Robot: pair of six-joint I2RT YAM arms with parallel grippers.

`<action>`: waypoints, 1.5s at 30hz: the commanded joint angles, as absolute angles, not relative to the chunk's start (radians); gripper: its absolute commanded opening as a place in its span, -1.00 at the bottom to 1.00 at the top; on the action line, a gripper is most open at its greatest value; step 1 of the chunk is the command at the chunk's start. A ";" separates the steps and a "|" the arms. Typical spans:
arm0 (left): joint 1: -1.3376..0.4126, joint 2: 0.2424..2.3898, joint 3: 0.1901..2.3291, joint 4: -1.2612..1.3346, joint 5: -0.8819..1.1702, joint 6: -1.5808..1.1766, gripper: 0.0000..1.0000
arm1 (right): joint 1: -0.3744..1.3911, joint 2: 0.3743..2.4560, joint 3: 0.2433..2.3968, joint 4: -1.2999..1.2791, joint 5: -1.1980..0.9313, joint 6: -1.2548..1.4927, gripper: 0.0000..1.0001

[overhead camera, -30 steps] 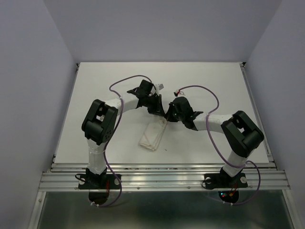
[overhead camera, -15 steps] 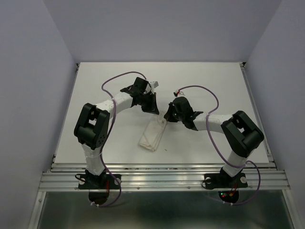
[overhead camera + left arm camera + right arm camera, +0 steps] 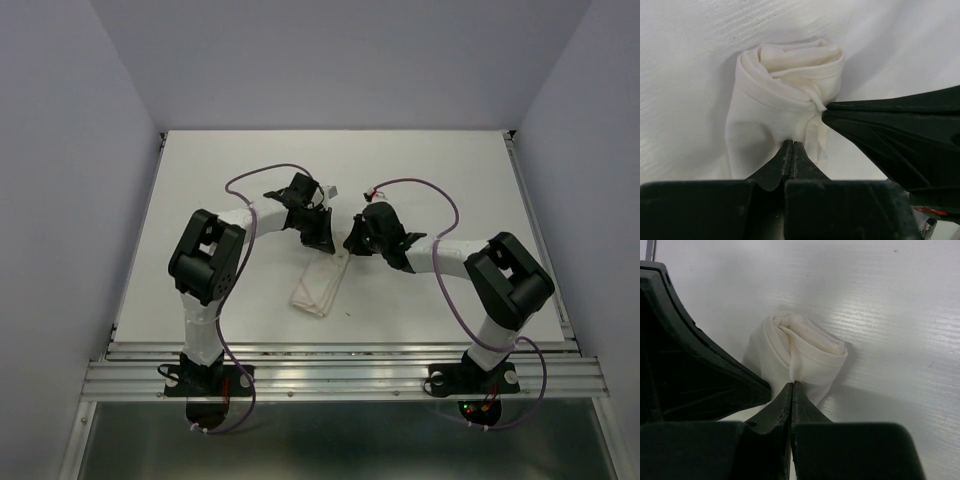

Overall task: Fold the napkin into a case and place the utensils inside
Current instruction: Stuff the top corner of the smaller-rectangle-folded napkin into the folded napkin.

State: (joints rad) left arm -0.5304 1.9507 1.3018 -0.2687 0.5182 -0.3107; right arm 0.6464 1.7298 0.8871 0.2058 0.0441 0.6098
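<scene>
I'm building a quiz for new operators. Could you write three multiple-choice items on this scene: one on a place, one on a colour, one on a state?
1. Where does the napkin lie?
A. at the far left corner
B. on the table, between the two arms
C. draped over an arm

2. What colour are the arms' cables?
A. purple
B. green
C. yellow

3. How is the left gripper?
A. wide open
B. shut
C. holding a fork

Answers:
1 B: the top view shows it lying between the arms.
2 A: the loops are purple against the white table.
3 B: its fingers press together at the napkin's edge.
</scene>
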 commanded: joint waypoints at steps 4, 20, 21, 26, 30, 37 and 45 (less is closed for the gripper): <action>-0.540 1.970 1.313 -0.230 0.534 -0.301 -1.00 | 0.647 1.675 0.922 0.198 0.038 0.607 -0.99; -0.554 2.037 1.328 -0.078 0.650 -0.386 -1.00 | 0.647 1.677 0.950 0.189 0.021 0.609 -0.99; -0.555 2.042 1.328 -0.060 0.653 -0.393 -1.00 | 0.647 1.677 0.948 0.187 0.020 0.611 -0.99; -0.555 1.984 1.244 0.107 0.614 -0.460 -1.00 | 0.647 1.675 0.939 0.187 0.031 0.617 -0.99; -0.554 1.901 1.175 0.160 0.528 -0.479 -1.00 | 0.647 1.667 0.930 0.186 0.037 0.618 -0.99; -0.549 1.872 1.190 0.038 0.515 -0.433 -1.00 | 0.647 1.666 0.925 0.187 0.038 0.632 -0.99; -0.535 1.818 1.164 0.002 0.422 -0.422 -1.00 | 0.647 1.655 0.927 0.189 0.044 0.630 -0.99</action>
State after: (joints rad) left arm -0.5434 1.8931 1.1839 0.0158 0.4824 -0.4431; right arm 0.6464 1.7069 0.9031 0.1635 0.0341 0.6231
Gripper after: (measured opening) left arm 0.022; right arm 0.014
